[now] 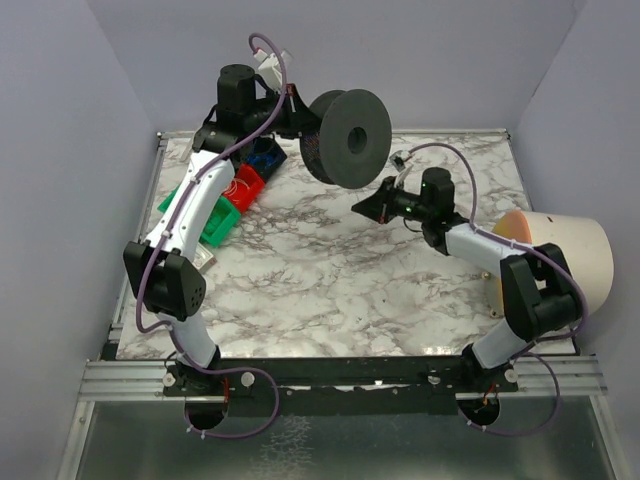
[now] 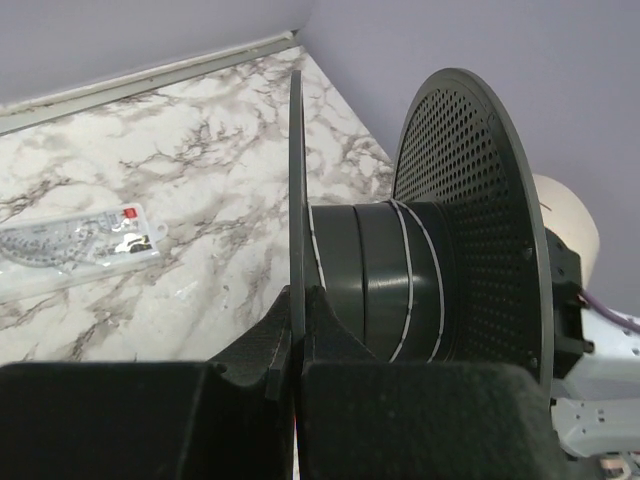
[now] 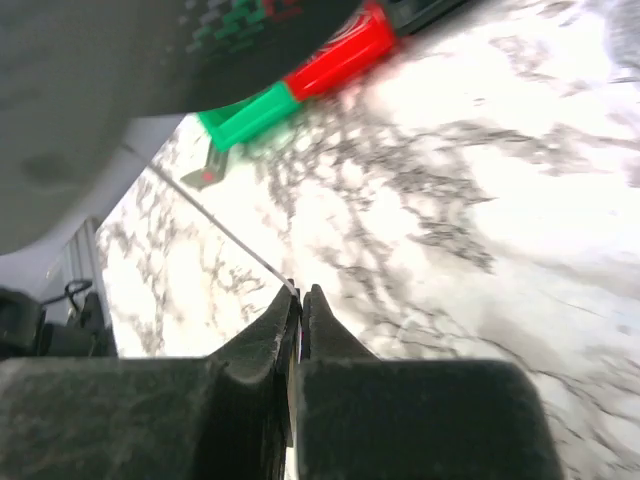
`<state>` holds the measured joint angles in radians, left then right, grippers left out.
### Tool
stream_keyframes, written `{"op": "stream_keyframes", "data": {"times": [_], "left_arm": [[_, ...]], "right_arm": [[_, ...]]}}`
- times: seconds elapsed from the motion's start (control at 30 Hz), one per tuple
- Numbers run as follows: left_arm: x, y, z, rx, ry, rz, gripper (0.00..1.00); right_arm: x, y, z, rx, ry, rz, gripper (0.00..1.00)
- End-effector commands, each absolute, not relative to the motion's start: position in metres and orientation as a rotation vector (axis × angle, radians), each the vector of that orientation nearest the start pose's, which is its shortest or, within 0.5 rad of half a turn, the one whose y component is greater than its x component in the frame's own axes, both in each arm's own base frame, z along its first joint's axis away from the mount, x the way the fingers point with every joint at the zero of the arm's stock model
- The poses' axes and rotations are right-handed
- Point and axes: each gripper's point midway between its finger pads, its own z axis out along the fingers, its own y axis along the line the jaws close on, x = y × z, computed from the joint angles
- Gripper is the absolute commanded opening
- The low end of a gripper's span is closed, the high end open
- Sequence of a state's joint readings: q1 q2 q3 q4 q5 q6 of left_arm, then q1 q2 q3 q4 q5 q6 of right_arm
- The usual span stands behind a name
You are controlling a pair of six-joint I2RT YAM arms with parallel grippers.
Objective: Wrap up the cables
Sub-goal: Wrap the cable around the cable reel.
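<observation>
A big black two-flanged spool (image 1: 350, 135) hangs in the air over the far middle of the table. My left gripper (image 1: 303, 120) is shut on the rim of its thin near flange (image 2: 296, 180). In the left wrist view my left gripper (image 2: 298, 292) pinches that flange edge-on, beside the perforated far flange (image 2: 470, 200). A few turns of the thin cable (image 2: 410, 304) lie around the dark core. My right gripper (image 1: 358, 208) sits low, just right of and below the spool. In its own view, my right gripper (image 3: 300, 290) is shut on the cable (image 3: 243, 247), which runs taut up and left.
Red (image 1: 243, 186), green (image 1: 212, 215) and blue (image 1: 265, 158) bins sit at the far left under the left arm. A large cream cylinder (image 1: 560, 255) lies at the table's right edge. A clear flat packet (image 2: 80, 240) rests on the marble. Walls close in on three sides.
</observation>
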<state>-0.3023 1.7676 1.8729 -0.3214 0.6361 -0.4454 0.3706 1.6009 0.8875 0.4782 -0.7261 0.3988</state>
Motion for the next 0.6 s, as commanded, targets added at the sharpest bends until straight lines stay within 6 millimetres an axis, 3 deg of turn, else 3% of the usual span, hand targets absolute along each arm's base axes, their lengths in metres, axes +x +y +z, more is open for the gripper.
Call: {"op": "stream_keyframes", "data": {"times": [0.0,0.2,0.37,0.57], "left_arm": [[0.412,-0.260,0.426,0.459,1.708,-1.189,0.00],[0.393,-0.263,0.419,0.576,1.707,-1.229,0.00],[0.383,-0.261,0.411,0.619,1.726,-1.216,0.00],[0.373,-0.262,0.406,0.636,1.736,-1.245,0.00]], "right_arm": [[0.382,0.235,0.188,-0.381,1.810,1.109,0.00],[0.413,0.192,0.199,-0.236,1.800,0.899,0.00],[0.441,0.151,0.202,-0.123,1.834,0.604,0.01],[0.450,0.135,0.208,-0.116,1.804,0.487,0.01]]}}
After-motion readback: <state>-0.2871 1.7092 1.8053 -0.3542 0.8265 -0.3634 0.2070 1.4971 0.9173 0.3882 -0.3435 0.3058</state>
